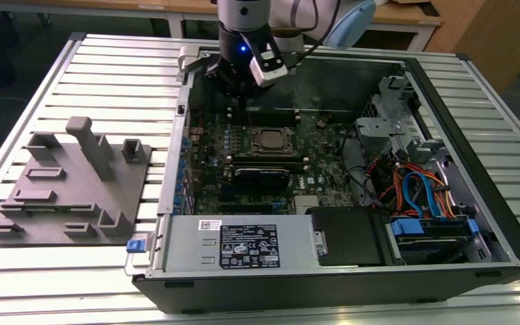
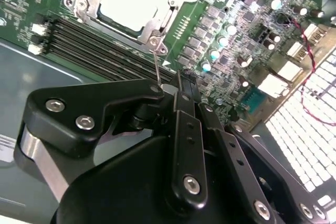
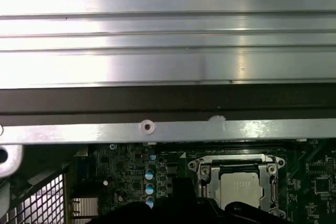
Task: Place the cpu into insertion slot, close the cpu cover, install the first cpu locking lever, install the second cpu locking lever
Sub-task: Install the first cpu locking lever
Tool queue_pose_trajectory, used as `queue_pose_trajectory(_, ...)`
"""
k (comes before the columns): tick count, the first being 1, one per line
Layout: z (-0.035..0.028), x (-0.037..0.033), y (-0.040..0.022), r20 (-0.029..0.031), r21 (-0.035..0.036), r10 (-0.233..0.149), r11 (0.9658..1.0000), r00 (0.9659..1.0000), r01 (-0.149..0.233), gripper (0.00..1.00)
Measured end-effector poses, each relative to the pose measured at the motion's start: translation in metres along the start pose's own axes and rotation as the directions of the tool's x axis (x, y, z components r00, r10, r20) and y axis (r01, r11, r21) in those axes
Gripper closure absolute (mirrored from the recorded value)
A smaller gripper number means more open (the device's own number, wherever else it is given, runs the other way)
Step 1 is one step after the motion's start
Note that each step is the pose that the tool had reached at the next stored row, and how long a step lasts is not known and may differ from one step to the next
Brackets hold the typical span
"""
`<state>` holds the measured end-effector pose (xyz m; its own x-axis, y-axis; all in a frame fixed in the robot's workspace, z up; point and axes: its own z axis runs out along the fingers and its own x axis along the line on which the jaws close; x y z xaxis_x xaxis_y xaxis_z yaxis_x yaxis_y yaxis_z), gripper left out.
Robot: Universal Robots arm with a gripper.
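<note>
The open black computer case (image 1: 332, 290) lay on the slatted aluminium surface (image 1: 61, 271). A grey moulded fixture tray (image 1: 70, 196) sat beside it on the exterior view's left. A grey power-supply box (image 1: 242, 247) occupied the near end of the case.

The small square cpu with a pale silver-grey metal top (image 3: 239, 190) was seated in the black-rimmed square insertion slot (image 3: 214, 184) on the green motherboard (image 1: 323, 156), roughly mid-board. The thin silver metal cpu cover frame (image 3: 236, 159) lay flat around the chip, whose top showed through the frame's window.

In the exterior view the black gripper (image 1: 239, 93) hung inside the case just beyond the far side of the socket, close to the far case wall. In the second wrist view the jaws were drawn together to a single tip. A thin silver wire locking lever (image 2: 157, 61) ran from a corner of the cover frame up to that tip, and its free end met the side of the gripper (image 2: 176, 83). It could not be told whether the wire was clamped between the jaws or merely resting against them.
</note>
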<state>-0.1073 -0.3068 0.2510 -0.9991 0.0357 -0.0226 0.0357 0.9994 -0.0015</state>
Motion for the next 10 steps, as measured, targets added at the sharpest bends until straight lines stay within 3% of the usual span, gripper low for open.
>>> queue_pose_trajectory(10,0.0002,-0.0101,0.0004,0.0,0.0001,0.003,1.0,1.0,-0.003,0.89)
